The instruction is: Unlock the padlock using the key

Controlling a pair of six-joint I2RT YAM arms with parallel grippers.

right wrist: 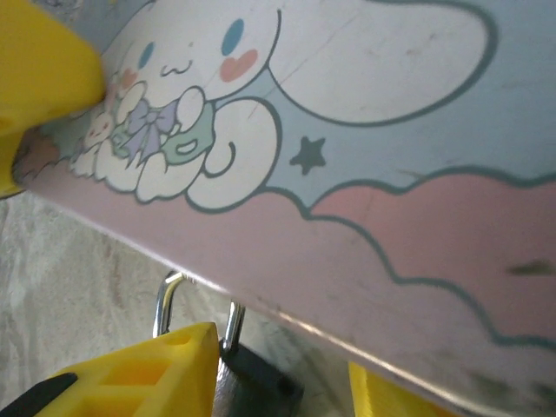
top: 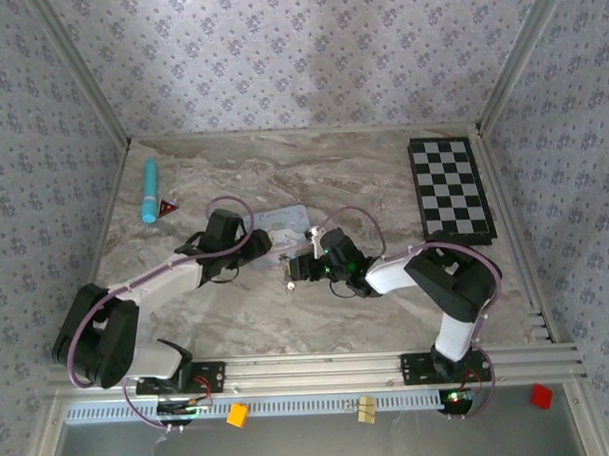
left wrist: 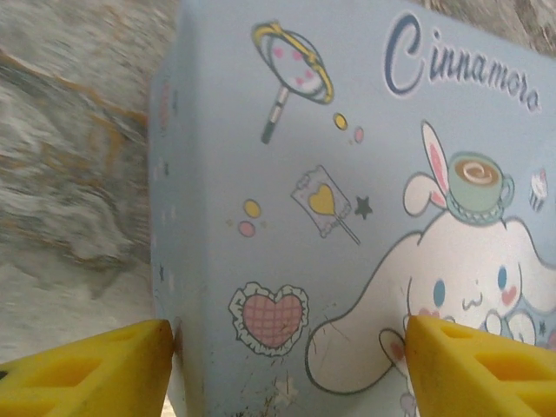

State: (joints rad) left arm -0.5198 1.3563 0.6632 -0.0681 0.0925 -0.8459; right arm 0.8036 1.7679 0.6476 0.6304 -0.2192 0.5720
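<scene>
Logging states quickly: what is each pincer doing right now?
Left pincer: open, touching the Cinnamoroll tin.
Right pincer: open, straddling the padlock, not gripping.

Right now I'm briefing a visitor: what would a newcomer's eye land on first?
The light-blue cartoon tin lies mid-table, the left claw straddling one edge. A small black padlock sits at its pink-bordered edge, between the yellow fingers of the right claw. A checkerboard lies far right.

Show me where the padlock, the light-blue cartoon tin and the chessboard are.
padlock (right wrist: 261,388): right wrist view, on its dark body below the metal shackle.
light-blue tin (left wrist: 287,234): left wrist view, on the printed lid.
chessboard (top: 450,188): top view, on the middle of the board.
</scene>
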